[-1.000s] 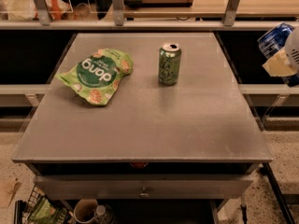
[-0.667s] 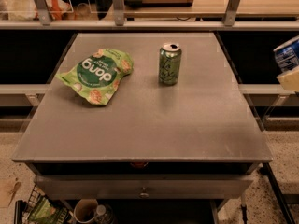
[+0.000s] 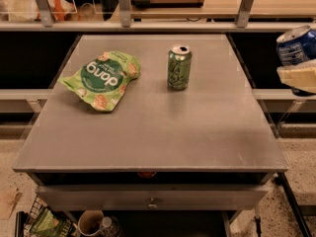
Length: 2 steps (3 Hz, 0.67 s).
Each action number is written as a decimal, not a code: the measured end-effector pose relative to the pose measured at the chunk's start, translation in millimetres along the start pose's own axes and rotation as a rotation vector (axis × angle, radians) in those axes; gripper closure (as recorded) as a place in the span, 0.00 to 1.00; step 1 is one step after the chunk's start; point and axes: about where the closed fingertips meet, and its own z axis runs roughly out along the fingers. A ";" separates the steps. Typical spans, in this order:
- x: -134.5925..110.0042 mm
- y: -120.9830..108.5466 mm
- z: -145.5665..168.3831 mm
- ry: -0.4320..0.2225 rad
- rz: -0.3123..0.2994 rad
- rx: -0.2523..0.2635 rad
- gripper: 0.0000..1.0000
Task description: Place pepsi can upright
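Beyond the right edge of the bench (image 3: 158,127), the pincer (image 3: 298,76) clamps the pepsi can (image 3: 295,43) — tilted, off the surface. Well to the pincer's left stands the green can (image 3: 178,67) — snack bag (image 3: 102,79) farther left.

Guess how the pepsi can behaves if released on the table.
The pepsi can, held tilted in the gripper past the table's right edge, is round-sided: likely rolls if released tilted. Smooth metal, probably slippery. Tall and narrow like the green can, so may tip.

Lab-like workspace: grey table (image 3: 158,127) amid railed wooden counters (image 3: 222,4), the hand (image 3: 299,77) at the right edge gripping the pepsi can (image 3: 296,44).
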 end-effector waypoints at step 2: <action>1.5 5.8 8.0 -0.028 0.035 -0.067 1.00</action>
